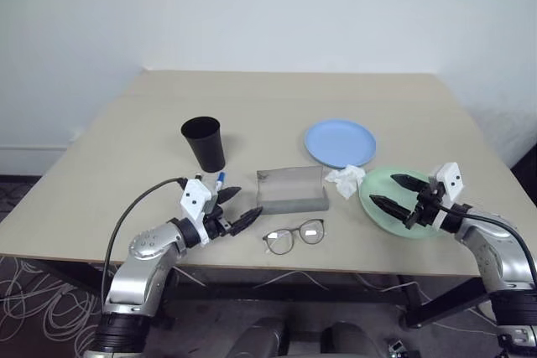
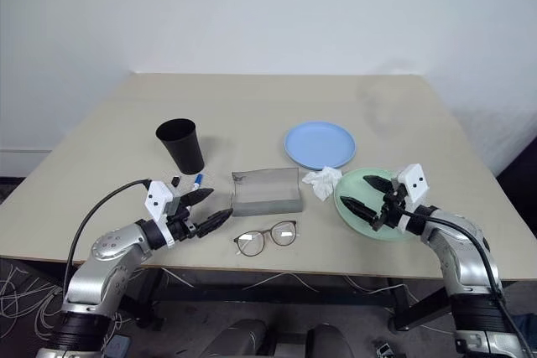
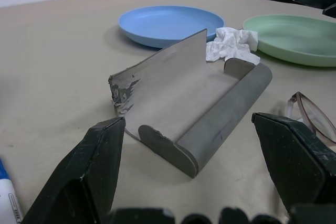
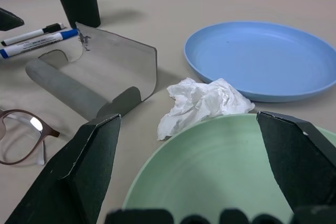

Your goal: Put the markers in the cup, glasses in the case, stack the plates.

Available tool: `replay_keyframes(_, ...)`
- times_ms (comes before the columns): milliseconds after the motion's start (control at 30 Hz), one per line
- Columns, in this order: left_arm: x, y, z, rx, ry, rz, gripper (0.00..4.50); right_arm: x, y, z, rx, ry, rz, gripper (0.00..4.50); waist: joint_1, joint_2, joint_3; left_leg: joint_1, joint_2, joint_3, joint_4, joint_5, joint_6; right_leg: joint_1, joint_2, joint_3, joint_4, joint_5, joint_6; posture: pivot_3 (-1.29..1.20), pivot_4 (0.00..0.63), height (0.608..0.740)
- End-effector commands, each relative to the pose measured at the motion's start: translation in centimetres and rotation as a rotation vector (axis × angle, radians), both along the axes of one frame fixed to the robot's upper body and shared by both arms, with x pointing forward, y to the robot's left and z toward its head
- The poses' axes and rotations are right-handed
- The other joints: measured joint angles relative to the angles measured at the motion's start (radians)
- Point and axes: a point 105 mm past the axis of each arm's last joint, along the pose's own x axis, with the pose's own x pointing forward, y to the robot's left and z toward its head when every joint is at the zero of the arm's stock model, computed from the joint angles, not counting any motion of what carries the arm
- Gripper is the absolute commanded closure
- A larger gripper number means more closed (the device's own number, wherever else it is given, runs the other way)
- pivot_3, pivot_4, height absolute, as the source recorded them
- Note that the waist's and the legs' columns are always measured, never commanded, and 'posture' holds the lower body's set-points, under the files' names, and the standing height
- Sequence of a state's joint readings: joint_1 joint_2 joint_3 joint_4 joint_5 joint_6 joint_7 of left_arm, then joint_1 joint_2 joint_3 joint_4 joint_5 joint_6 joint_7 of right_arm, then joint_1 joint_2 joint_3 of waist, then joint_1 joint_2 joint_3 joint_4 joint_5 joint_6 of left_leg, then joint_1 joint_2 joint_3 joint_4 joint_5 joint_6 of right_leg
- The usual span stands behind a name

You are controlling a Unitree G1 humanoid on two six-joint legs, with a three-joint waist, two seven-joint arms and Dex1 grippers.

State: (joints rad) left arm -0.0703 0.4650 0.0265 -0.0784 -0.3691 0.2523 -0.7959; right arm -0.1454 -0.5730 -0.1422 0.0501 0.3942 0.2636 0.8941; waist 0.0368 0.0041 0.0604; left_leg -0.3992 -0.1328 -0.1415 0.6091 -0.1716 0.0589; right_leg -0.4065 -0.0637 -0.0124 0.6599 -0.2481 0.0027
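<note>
So the beige counter (image 1: 277,94) has everything laid out toward its near edge. Black cup (image 1: 204,143) stands upright left of the middle, and right in front of it, toward the near edge, the two markers (image 4: 32,39) lie side by side, one blue-capped and one black-capped, partly hidden behind the left arm in the head views. Grey glasses case (image 1: 291,189) sits open about mid-counter, lid up, with nothing inside it. The wire-framed glasses (image 1: 294,236) lie on the counter just in front of the case, close to the near edge, lenses facing up-ish and arms folded in. Light blue plate (image 1: 340,142) is behind and to the right of the case, and the mint green plate (image 1: 382,207) sits nearer the right edge, the two plates apart, not stacked. A crumpled white tissue (image 1: 345,179) lies between them, just beside the green plate's rim. Left end effector (image 1: 234,207) hovers near the markers with its fingers spread, pointing at the case, holding nothing. Right end effector (image 1: 399,193) is spread wide too, hanging over the green plate and empty.
</note>
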Motion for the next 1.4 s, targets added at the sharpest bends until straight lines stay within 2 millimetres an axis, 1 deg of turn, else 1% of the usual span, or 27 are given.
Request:
replay_keyframes(33, 0.4, 0.7, 1.3, 0.004, -0.055, -0.002, 0.41, 0.0, 0.3, 1.9, 0.002, -0.070, -0.007, 0.00, 0.000, 0.000, 0.000, 0.000, 0.000, 0.000, 0.000, 0.000, 0.000, 0.000, 0.000, 0.000, 0.000, 0.000, 0.000, 0.00, 0.000, 0.736)
replay_keyframes(133, 0.5, 0.9, 0.9, 0.011, -0.045, 0.004, 0.41, -0.5, 0.8, 1.5, -0.004, -0.057, -0.009, 0.00, 0.000, 0.000, 0.000, 0.000, 0.000, 0.000, 0.000, 0.000, 0.000, 0.000, 0.000, 0.000, 0.000, 0.000, 0.000, 0.00, 0.000, 0.736)
replay_keyframes(233, 0.7, 1.3, 1.2, 0.004, -0.047, 0.004, 0.41, -0.8, 1.3, 1.7, -0.017, -0.057, -0.004, 0.00, 0.000, 0.000, 0.000, 0.000, 0.000, 0.000, 0.000, 0.000, 0.000, 0.000, 0.000, 0.000, 0.000, 0.000, 0.000, 0.00, 0.000, 0.736)
replay_keyframes(333, 0.9, 0.7, 0.8, 0.020, -0.045, -0.021, 0.41, -1.0, 1.6, 2.1, -0.024, -0.064, -0.006, 0.00, 0.000, 0.000, 0.000, 0.000, 0.000, 0.000, 0.000, 0.000, 0.000, 0.000, 0.000, 0.000, 0.000, 0.000, 0.000, 0.00, 0.000, 0.736)
replay_keyframes(433, 1.0, 0.3, 1.3, 0.001, -0.060, -0.027, 0.41, -1.1, 2.0, 2.1, -0.044, -0.062, -0.007, 0.00, 0.000, 0.000, 0.000, 0.000, 0.000, 0.000, 0.000, 0.000, 0.000, 0.000, 0.000, 0.000, 0.000, 0.000, 0.000, 0.00, 0.000, 0.736)
replay_keyframes(500, 1.0, 0.2, 1.3, -0.001, -0.062, -0.025, 0.41, -0.8, 2.4, 2.2, -0.049, -0.063, -0.043, 0.00, 0.000, 0.000, 0.000, 0.000, 0.000, 0.000, 0.000, 0.000, 0.000, 0.000, 0.000, 0.000, 0.000, 0.000, 0.000, 0.00, 0.000, 0.736)
replay_keyframes(667, 1.0, -0.1, 1.0, -0.005, -0.057, -0.024, 0.41, 0.0, 3.3, 1.6, -0.080, -0.035, -0.182, 0.00, 0.000, 0.000, 0.000, 0.000, 0.000, 0.000, 0.000, 0.000, 0.000, -0.001, 0.000, 0.000, 0.000, 0.000, 0.000, 0.00, 0.000, 0.736)
replay_keyframes(767, 1.2, -0.3, 1.2, -0.008, -0.062, -0.029, 0.41, -0.2, 4.3, 1.2, -0.082, -0.017, -0.195, 0.00, 0.000, 0.000, 0.000, 0.000, 0.000, 0.000, 0.000, 0.000, 0.000, -0.001, 0.000, 0.001, 0.000, 0.000, 0.000, 0.00, 0.000, 0.736)
replay_keyframes(833, 1.3, -0.4, 1.3, -0.013, -0.068, -0.031, 0.41, -0.2, 4.7, 0.6, -0.098, 0.000, -0.208, 0.00, 0.001, 0.000, 0.000, 0.000, 0.000, 0.000, 0.000, 0.000, 0.000, -0.001, 0.000, 0.000, 0.000, 0.000, 0.000, 0.00, 0.000, 0.736)
replay_keyframes(900, 1.4, -0.9, 1.6, -0.028, -0.078, -0.042, 0.41, 0.2, 4.6, -0.2, -0.128, 0.013, -0.250, 0.00, 0.000, 0.000, 0.000, 0.000, 0.000, 0.000, 0.000, 0.000, 0.000, -0.001, 0.000, 0.000, 0.000, 0.000, 0.000, 0.00, 0.000, 0.736)
replay_keyframes(1000, 1.6, -2.1, 2.7, -0.069, -0.102, -0.074, 0.41, 0.5, 4.5, -1.0, -0.156, 0.022, -0.291, 0.00, 0.000, 0.000, 0.000, 0.000, 0.000, 0.001, 0.000, 0.000, 0.000, -0.001, 0.000, 0.000, 0.000, 0.000, 0.000, 0.00, 0.000, 0.736)
replay_keyframes(1100, 1.7, -2.9, 3.2, -0.086, -0.114, -0.097, 0.41, 0.5, 4.5, -1.3, -0.187, 0.012, -0.312, 0.00, 0.000, 0.000, 0.000, 0.000, 0.000, 0.001, 0.000, 0.000, 0.000, -0.001, 0.000, 0.000, 0.000, 0.000, 0.000, 0.00, 0.000, 0.736)
replay_keyframes(1400, 1.0, -4.4, 3.5, -0.104, -0.105, -0.167, 0.41, 0.5, 4.7, -1.7, -0.278, -0.016, -0.338, 0.00, -0.001, 0.000, 0.000, 0.001, 0.000, 0.000, 0.000, 0.000, 0.000, 0.000, 0.001, 0.000, 0.000, 0.001, 0.001, 0.00, 0.000, 0.736)
